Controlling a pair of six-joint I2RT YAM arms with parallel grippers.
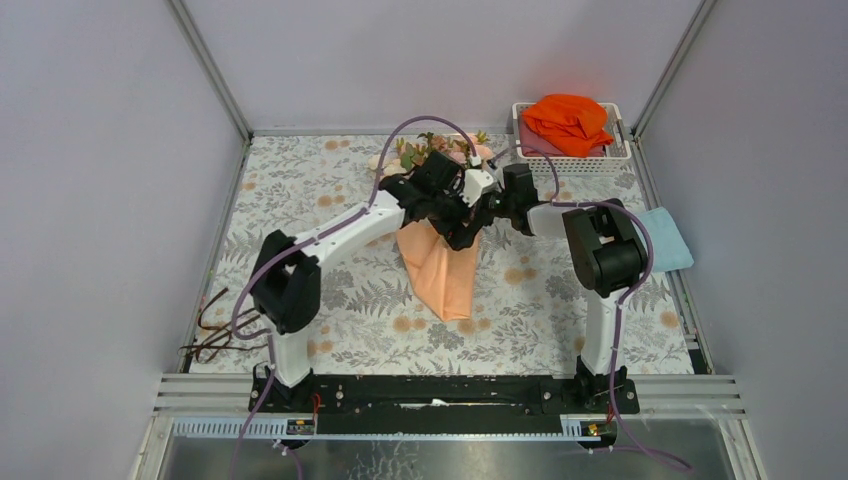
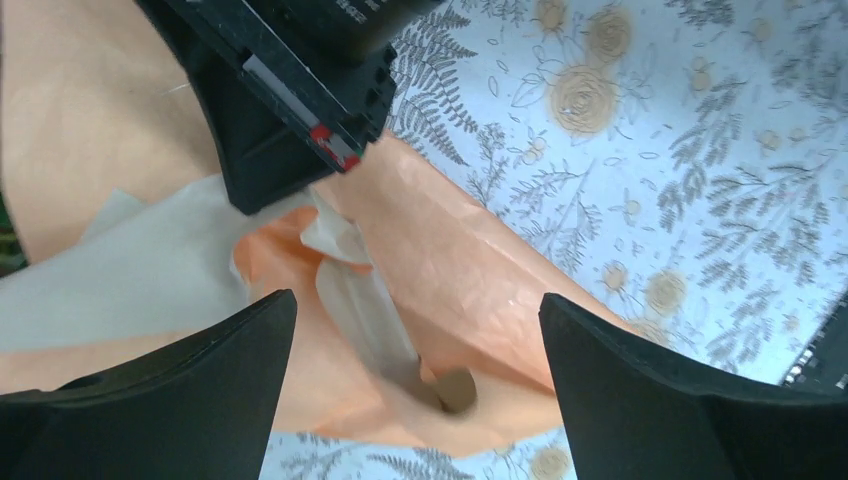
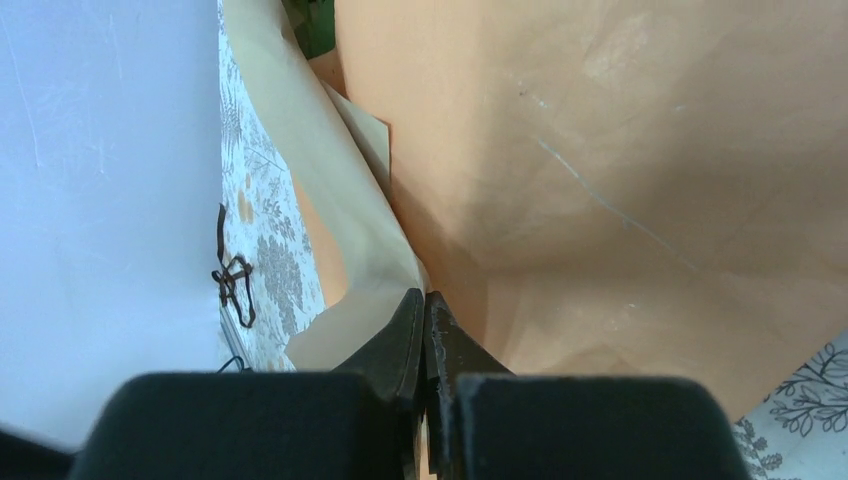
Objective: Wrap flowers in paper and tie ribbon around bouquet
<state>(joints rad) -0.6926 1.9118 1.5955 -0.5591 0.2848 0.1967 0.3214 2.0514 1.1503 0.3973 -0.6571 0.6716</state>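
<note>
The bouquet's peach-orange paper [image 1: 440, 265] lies as a cone at mid-table, its point toward the arms. The flowers [image 1: 440, 150], pink and cream with green leaves, stick out of its far wide end. Both grippers meet over the cone's upper part. My left gripper [image 2: 415, 300] hangs open above the paper [image 2: 470, 270], its fingers wide apart and holding nothing. My right gripper [image 3: 424, 295] is shut, pinching an edge of the paper [image 3: 600, 150] where the orange and pale tan faces meet. The dark brown ribbon [image 1: 215, 335] lies bunched at the table's left edge, and the right wrist view also shows the ribbon [image 3: 232, 280].
A white basket [image 1: 522, 150] at the back right holds a bright orange cloth [image 1: 568, 122]. A light blue cloth [image 1: 665, 240] lies by the right edge. Grey walls close in the floral-print table on three sides.
</note>
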